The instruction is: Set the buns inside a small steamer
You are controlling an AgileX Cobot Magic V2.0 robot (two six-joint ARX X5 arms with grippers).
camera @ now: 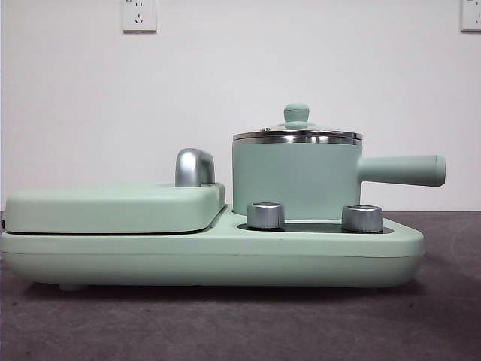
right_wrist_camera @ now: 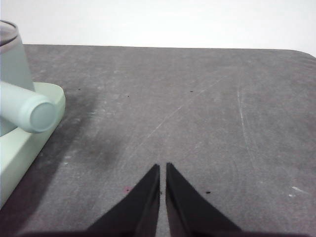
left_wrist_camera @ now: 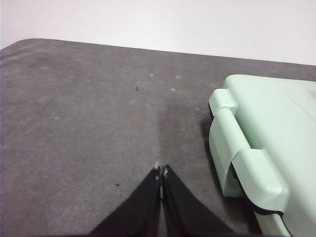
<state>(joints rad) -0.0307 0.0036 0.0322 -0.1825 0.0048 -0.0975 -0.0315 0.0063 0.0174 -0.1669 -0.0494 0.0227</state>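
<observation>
Small steamer (camera: 297,179): mint-green cylindrical pot, steel rim, upright on the right half of a mint-green cooker base (camera: 210,256). Seen also in the right wrist view at the frame edge, cut off.
Steamer lid (camera: 297,134): seated on the pot, steel-rimmed, with a green knob (camera: 296,114) on top.
Steamer handle (camera: 402,170): straight, sticks out level to the right, past the right end of the base; its round end cap faces the right wrist camera (right_wrist_camera: 42,114).
Dials: two steel knobs (camera: 265,215) and (camera: 361,218) on the base, just in front of the pot.
Grill plate cover (camera: 113,207): flat, mint-green, closed, on the left half of the base; chrome handle (camera: 194,167) stands at its right edge, beside the pot. Left wrist view shows the cover's hinged corner (left_wrist_camera: 252,163).
Buns: none visible in any view; whether they are under the lid cannot be told.
Left gripper (left_wrist_camera: 161,172): black jaws pressed tip to tip, nothing between them; poised over bare table (left_wrist_camera: 89,123), with the cooker's cover end near it.
Right gripper (right_wrist_camera: 163,168): jaws nearly together with a thin slit between, holding nothing; over bare grey table, well apart from the steamer handle.
Table: dark grey, scuffed, a few specks.
Wall: white, two sockets (camera: 139,15) and (camera: 470,15) high up behind.
Front view: no arm in sight.
</observation>
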